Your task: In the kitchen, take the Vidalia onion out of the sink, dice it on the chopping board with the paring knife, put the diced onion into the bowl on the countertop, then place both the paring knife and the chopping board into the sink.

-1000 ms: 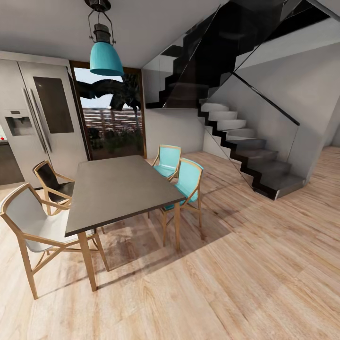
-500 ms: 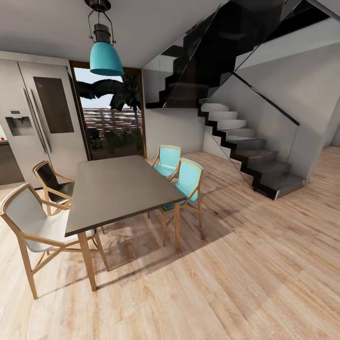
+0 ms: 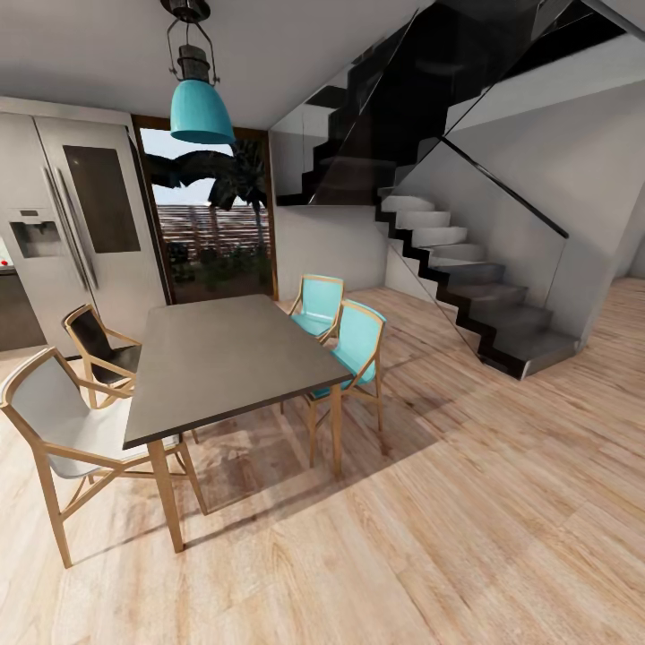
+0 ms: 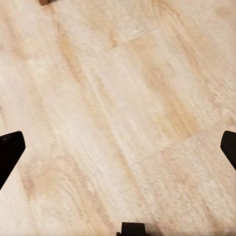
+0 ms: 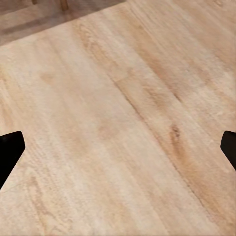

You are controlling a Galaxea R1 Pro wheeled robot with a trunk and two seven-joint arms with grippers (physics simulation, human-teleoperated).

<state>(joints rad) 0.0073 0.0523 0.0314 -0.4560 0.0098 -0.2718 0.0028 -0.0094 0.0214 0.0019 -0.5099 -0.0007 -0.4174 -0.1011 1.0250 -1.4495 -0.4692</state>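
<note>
Pale wood floor [image 3: 466, 502] pretty much everywhere here, planks with clear grain. Standing on it is a long grey dining table [image 3: 224, 358] on wooden legs, top totally bare. Around it sit four wooden chairs: two turquoise ones [image 3: 356, 345] side by side on the far-right side, a black one [image 3: 94, 345] and a white one [image 3: 63, 417] on the left. A dark staircase [image 3: 484, 296] comes down onto the floor at the right.
</note>
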